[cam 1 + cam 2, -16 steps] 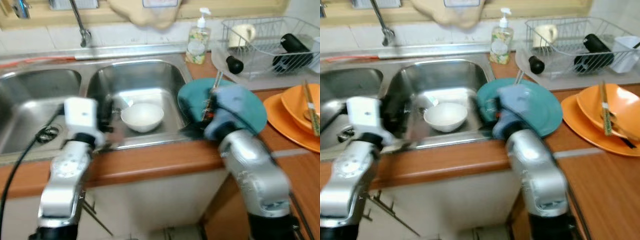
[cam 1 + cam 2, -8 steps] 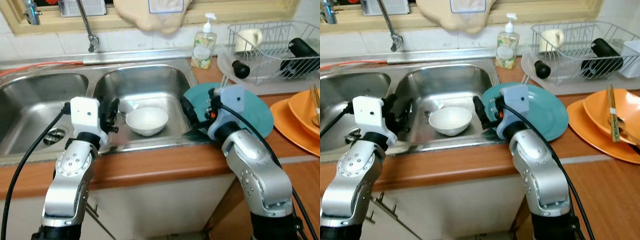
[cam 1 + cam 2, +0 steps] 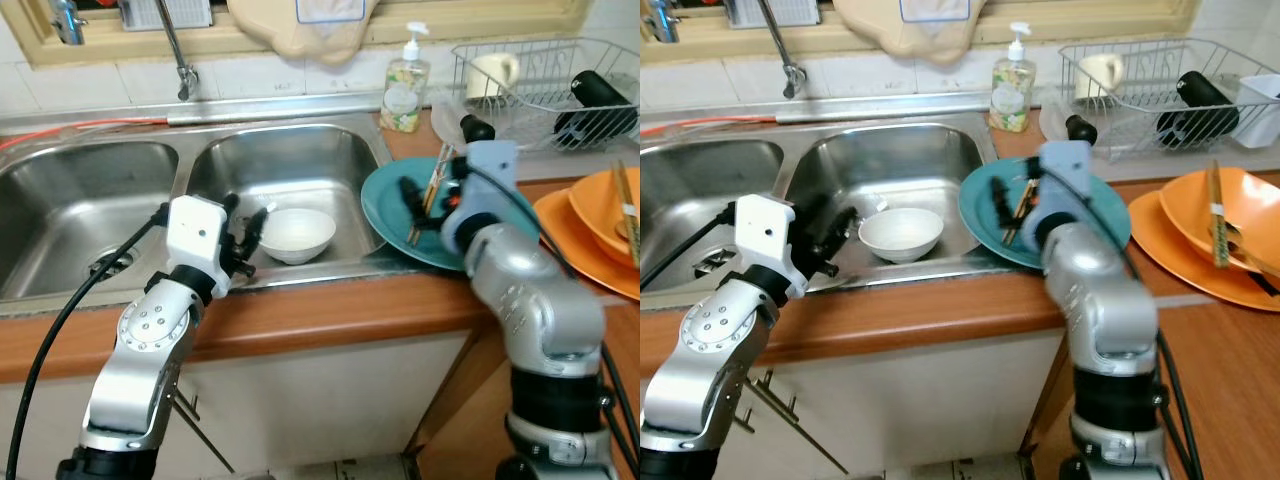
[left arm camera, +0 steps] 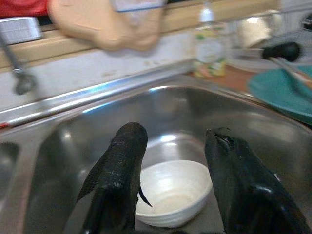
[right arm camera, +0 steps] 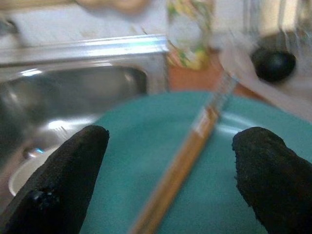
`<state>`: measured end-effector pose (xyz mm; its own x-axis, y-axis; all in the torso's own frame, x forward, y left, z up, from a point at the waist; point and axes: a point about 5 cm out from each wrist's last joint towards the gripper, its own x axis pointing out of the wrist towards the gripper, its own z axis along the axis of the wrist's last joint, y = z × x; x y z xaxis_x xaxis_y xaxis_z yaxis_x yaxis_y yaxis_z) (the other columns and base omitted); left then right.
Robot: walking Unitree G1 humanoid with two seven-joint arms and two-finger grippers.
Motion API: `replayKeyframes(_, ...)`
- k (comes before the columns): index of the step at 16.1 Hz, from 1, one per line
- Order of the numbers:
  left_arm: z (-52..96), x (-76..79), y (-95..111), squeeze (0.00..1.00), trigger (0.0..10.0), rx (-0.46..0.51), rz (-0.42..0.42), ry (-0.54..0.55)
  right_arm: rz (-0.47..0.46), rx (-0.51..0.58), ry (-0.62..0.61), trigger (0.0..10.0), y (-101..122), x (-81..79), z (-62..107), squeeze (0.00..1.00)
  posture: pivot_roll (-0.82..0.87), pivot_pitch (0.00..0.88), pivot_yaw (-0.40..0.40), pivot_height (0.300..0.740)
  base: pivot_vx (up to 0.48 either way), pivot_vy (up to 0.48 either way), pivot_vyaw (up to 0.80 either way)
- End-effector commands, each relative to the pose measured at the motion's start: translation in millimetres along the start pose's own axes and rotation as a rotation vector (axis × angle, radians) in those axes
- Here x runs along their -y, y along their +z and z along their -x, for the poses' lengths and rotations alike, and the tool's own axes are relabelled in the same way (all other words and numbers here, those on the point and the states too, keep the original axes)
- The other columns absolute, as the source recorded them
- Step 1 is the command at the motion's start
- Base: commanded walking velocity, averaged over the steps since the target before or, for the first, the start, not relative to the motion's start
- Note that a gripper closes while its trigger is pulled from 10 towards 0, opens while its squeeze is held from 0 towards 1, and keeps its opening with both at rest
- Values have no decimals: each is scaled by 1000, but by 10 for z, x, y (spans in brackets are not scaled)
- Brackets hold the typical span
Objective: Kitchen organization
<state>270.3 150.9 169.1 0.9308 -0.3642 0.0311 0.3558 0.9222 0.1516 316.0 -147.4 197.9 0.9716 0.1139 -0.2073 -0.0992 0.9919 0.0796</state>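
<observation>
Left gripper jaws open, white bowl in sink basin just ahead between them. Right gripper jaws spread wide over teal plate; wooden chopsticks lie between, untouched.

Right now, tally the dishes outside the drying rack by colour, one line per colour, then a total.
White: 1, the bowl in the sink.
Teal: 1, the plate at the sink's edge.
Orange: 2, a bowl on a plate.
Total: 4.
</observation>
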Motion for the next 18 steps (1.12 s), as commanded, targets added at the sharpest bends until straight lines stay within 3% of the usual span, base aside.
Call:
replayKeyframes(1,-31,38,31,0,10000,-2,0,-66,-22,-47,-10,10000,-12,20,-33,0,-6,0,64,740,0,0,0)
replayKeyframes(6,92,145,39,0,10000,-49,-19,-342,-102,-177,23,10000,9,73,-222,0,-7,0,62,740,0,0,0)
replayKeyframes(8,120,153,58,0,10000,-58,-26,-406,-134,-196,65,4235,36,38,-278,0,-5,0,60,740,0,0,0)
replayKeyframes(10,134,145,77,0,10000,-68,-38,-448,-167,-223,59,0,39,51,-345,0,-2,0,58,740,0,0,0)
replayKeyframes(18,148,149,90,0,10000,-80,-52,-469,-238,-322,26,0,-73,115,-445,0,7,0,46,740,0,0,0)
